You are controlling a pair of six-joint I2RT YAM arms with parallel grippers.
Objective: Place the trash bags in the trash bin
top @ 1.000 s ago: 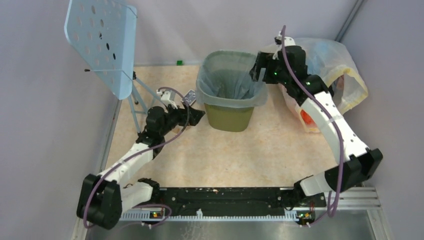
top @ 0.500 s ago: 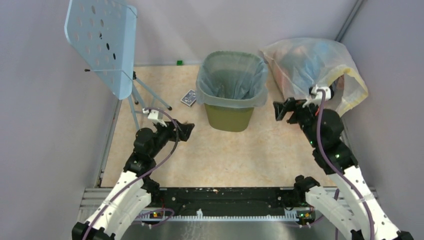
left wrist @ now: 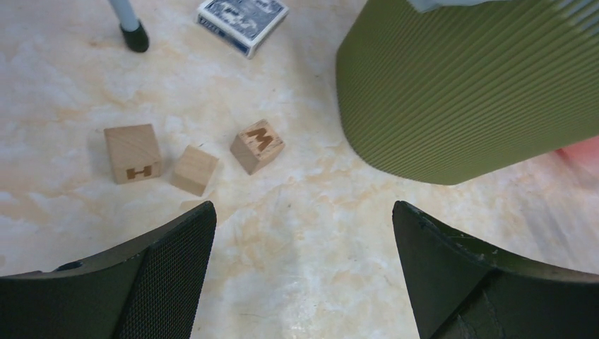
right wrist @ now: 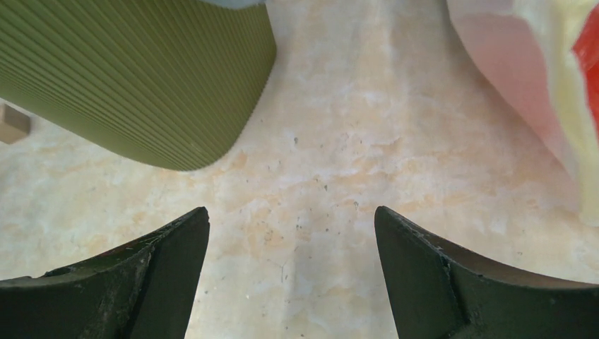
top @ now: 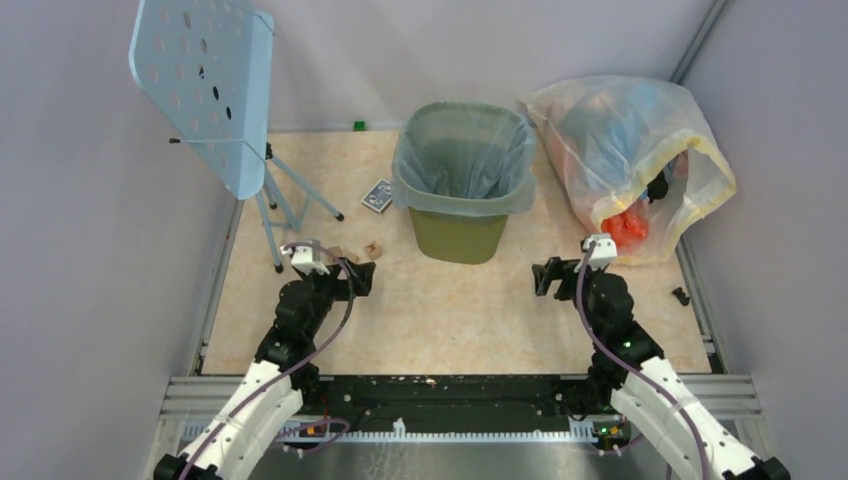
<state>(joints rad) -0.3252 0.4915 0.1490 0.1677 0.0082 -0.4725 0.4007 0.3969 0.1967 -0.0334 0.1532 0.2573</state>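
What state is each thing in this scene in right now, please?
Olive-green plastic trash bin: upright, lined.
Pale blue-grey plastic trash bag: lining the bin, top folded over its rim.
Left claw: open, empty.
Right claw: open, empty.
Clear yellowish plastic sack: stuffed, slumped.
Pale blue perforated stand: standing upright.

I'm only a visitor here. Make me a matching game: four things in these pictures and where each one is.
1 trash bag
2 playing-card box
3 clear sack
4 music stand

A stuffed with coloured items, right of the trash bin
B lining the bin, folded over its rim
C pale blue, by the left wall
D lying flat, just left of the bin

Pairs: 1-B, 2-D, 3-A, 4-C
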